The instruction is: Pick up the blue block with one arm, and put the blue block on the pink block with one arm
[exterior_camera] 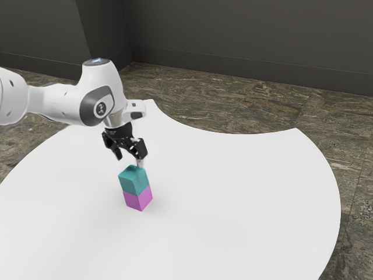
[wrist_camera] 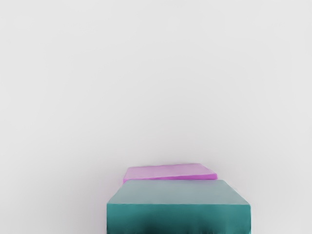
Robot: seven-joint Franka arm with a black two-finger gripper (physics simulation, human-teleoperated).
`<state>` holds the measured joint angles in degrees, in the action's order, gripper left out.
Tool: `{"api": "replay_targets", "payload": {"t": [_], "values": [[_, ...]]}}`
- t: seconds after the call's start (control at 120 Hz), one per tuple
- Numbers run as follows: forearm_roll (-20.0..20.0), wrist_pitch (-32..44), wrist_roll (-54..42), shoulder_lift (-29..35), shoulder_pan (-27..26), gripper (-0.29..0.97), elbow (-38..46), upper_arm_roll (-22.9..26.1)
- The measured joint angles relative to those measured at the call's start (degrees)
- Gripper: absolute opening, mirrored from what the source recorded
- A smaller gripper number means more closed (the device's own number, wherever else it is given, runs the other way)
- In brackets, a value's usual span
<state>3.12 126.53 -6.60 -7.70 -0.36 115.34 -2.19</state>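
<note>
The blue block (exterior_camera: 133, 179), teal in colour, rests on top of the pink block (exterior_camera: 138, 198) on the white table (exterior_camera: 245, 198); the two are stacked slightly askew. My gripper (exterior_camera: 130, 160) hangs just above the blue block's top, open, fingers spread apart, and one fingertip (exterior_camera: 141, 165) reaches down to the block's upper far edge. In the wrist view the blue block (wrist_camera: 178, 204) lies just under the hand, with part of the pink block (wrist_camera: 168, 172) showing beyond it.
The round white table is bare around the stack and ends in a curved edge (exterior_camera: 326, 175) toward the exterior view's right. Dark stone floor (exterior_camera: 262, 99) and a dark wall lie beyond it.
</note>
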Motion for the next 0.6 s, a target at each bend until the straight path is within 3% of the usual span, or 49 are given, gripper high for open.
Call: {"api": "replay_targets", "payload": {"t": [0.158, 0.475, 0.6], "values": [[0.22, -6.32, -0.26, 7.51, 0.18, 0.65, -5.69, -0.32], [0.11, -11.67, -0.64, 8.7, 0.4, 0.67, -6.36, -0.83], [-2.82, -13.49, -0.76, 8.27, -0.35, 0.68, -7.48, -1.65]]}}
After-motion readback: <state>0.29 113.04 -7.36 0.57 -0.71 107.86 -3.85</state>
